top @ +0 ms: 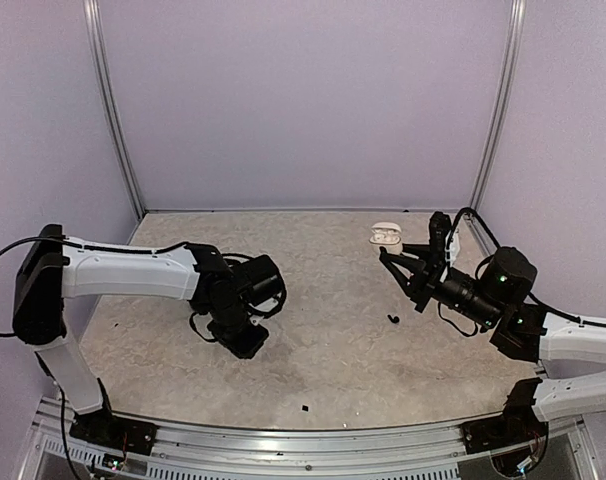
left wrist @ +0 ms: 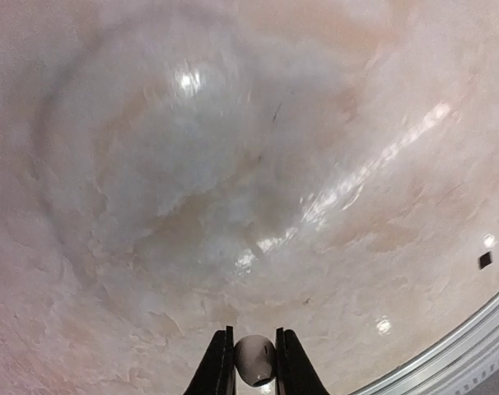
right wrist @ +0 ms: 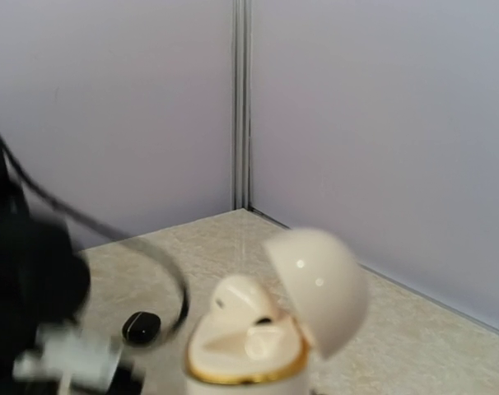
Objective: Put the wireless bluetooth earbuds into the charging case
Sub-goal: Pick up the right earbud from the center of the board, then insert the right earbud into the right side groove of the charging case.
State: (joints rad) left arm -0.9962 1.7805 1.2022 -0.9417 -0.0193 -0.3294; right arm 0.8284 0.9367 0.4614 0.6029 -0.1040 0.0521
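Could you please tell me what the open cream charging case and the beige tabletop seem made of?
Open cream charging case: probably glossy moulded plastic, sharp highlights on its lid, with a gold metallic-looking rim. Mottled beige tabletop: stone-look, polished or laminated; bright reflections show on it.

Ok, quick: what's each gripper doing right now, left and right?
Left gripper: closed, pinching a small white earbud between its fingertips.
Right gripper: cannot tell whether it is open or closed; it is next to the open charging case.
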